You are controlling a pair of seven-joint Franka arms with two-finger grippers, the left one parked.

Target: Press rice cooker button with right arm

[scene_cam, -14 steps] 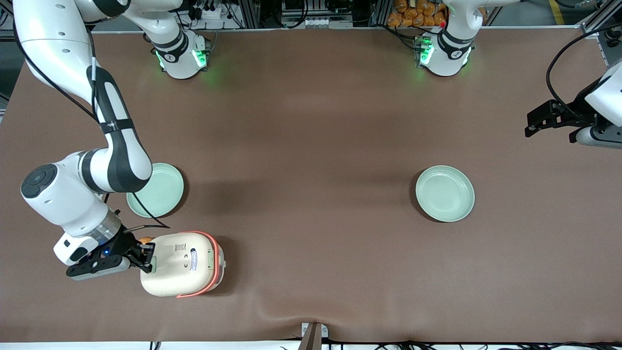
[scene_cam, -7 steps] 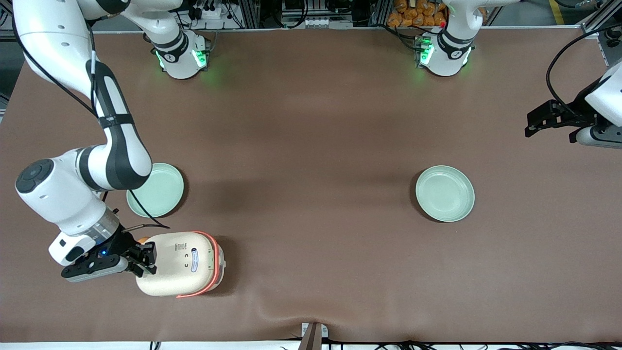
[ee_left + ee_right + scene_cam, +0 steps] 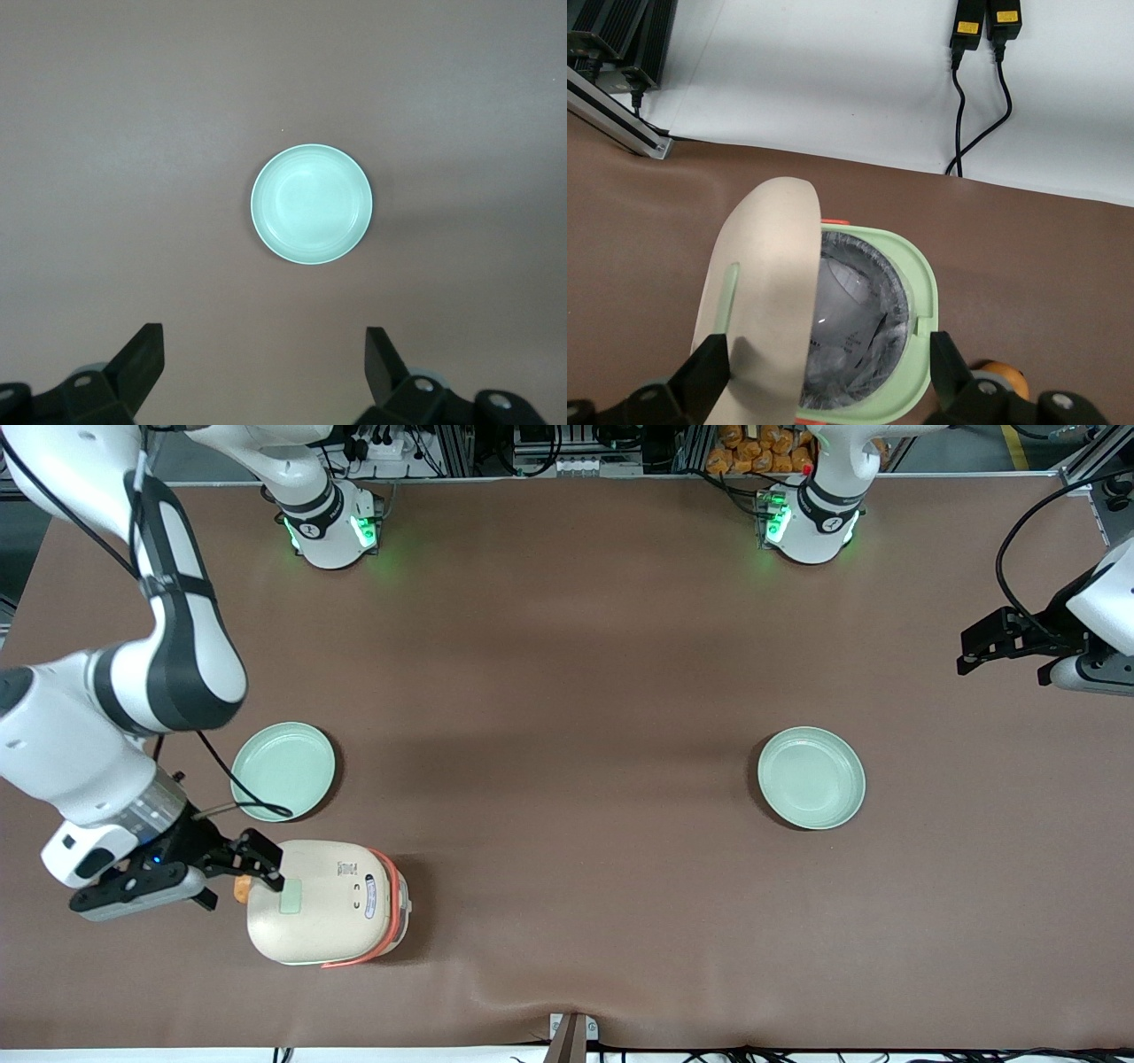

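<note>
Rice cooker [image 3: 323, 903] lid's popped up, light & springy; open end effector [image 3: 257, 861] sits beside button [image 3: 291, 895].

Matt cream plastic rice cooker [image 3: 323, 903], glossy inner pot [image 3: 855, 328], matt black tool [image 3: 257, 868]

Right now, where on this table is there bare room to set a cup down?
The widest bare stretch of table lies between the two green plates. It is crowded at the working arm's end, where the gripper, open, sits beside the rice cooker, whose lid is raised.
</note>
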